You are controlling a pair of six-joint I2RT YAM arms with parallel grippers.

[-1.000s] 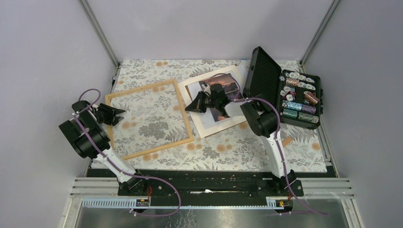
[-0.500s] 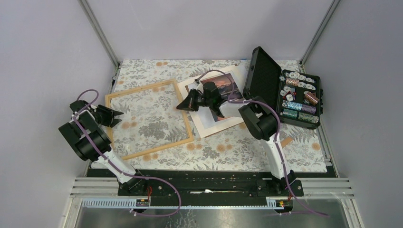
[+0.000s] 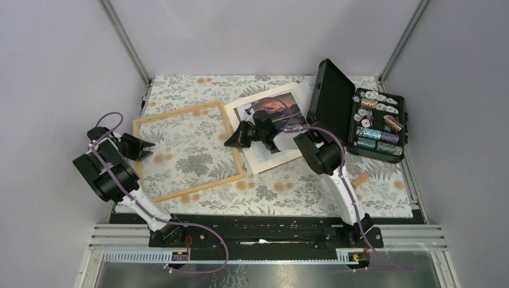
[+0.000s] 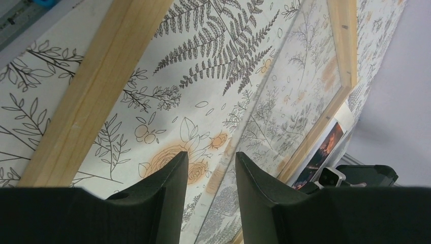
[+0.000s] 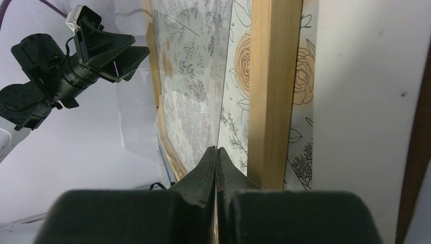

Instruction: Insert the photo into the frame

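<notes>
Moving left since a second ago, the right end effector [image 3: 229, 141] is now leaving more of the photo uncovered and is hanging over the gap between mat and frame.

A desk [image 3: 288, 187] with a floral cover is carrying everything. The frame [image 3: 175, 111] is lying flat on its left half, turned slightly, with only the floral pattern showing inside it. An open black case [image 3: 330, 99] is sitting at the right edge, well apart from the frame. A cream mat [image 3: 262, 161] is lying just beside the frame's right rail. The photo [image 3: 281, 107] is resting over the mat's far part, outside the frame, with its near end hidden under the right arm.

The right end effector is holding its jaws pressed together above the frame's right rail. Whether a sheet is pinched between them is not clear.

The left end effector [image 3: 147, 146] is hovering over the frame's left rail, jaws partly apart, gripping nothing.
</notes>
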